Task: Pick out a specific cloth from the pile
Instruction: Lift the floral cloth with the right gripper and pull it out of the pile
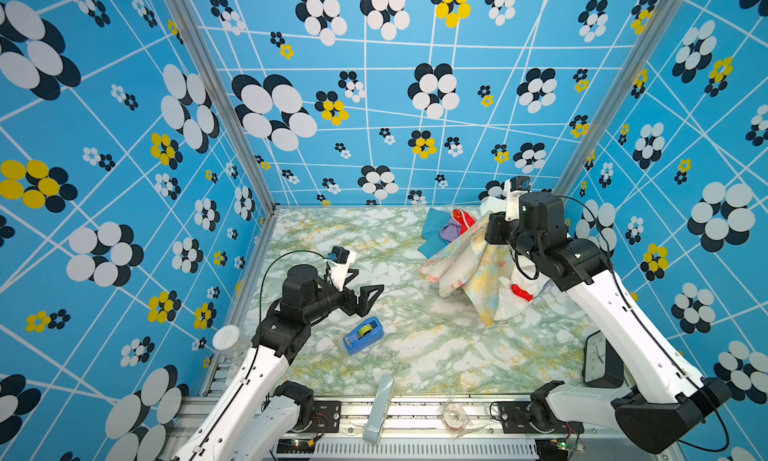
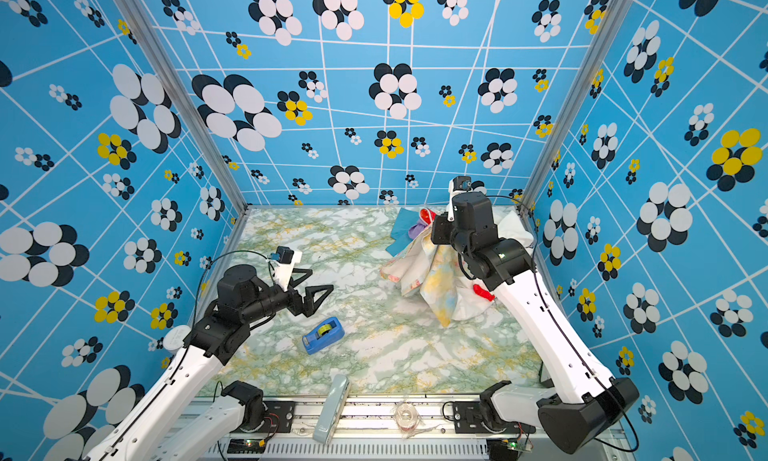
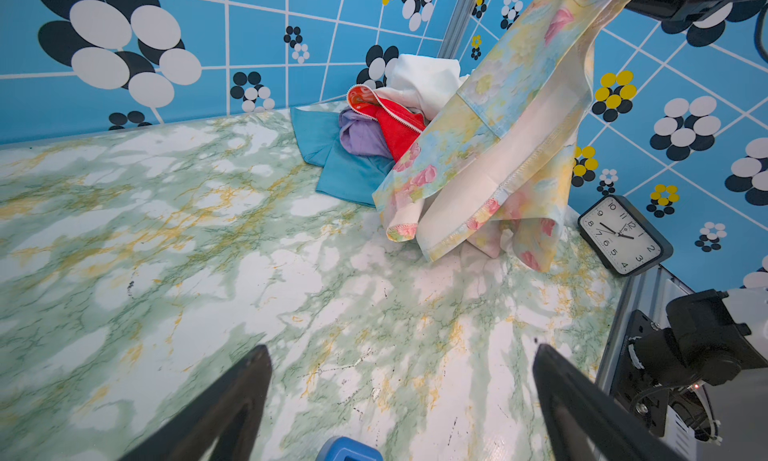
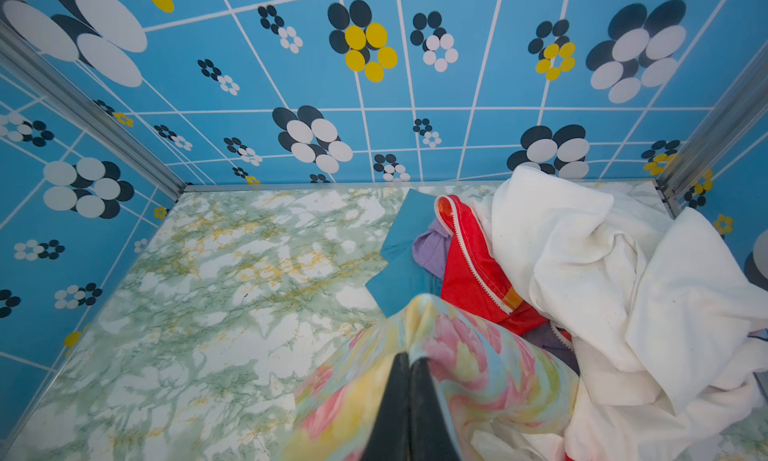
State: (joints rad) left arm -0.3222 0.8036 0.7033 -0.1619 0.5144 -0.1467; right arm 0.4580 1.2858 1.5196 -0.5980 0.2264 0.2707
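The cloth (image 4: 457, 380), pale yellow-cream with pink flowers and light blue patches, hangs from my right gripper (image 4: 409, 361), whose jaws are shut on a fold of it. In both top views it drapes from the wrist down to the table (image 1: 469, 272) (image 2: 432, 276), its lower edge resting on the marble top. The pile (image 1: 446, 226) (image 3: 386, 122) lies behind it in the far right corner, showing white (image 4: 582, 251), red, teal and lilac pieces. My left gripper (image 1: 370, 280) (image 3: 401, 351) hovers open and empty over the table's middle left, well away from the cloths.
A blue tape dispenser (image 1: 363, 335) lies just in front of the left gripper. A black clock (image 1: 598, 359) (image 3: 623, 234) stands at the right edge. A clear jar (image 1: 226, 340) sits at the left edge. A pale grey bar (image 1: 378, 409) and a clear tape roll (image 1: 455, 417) lie on the front rail.
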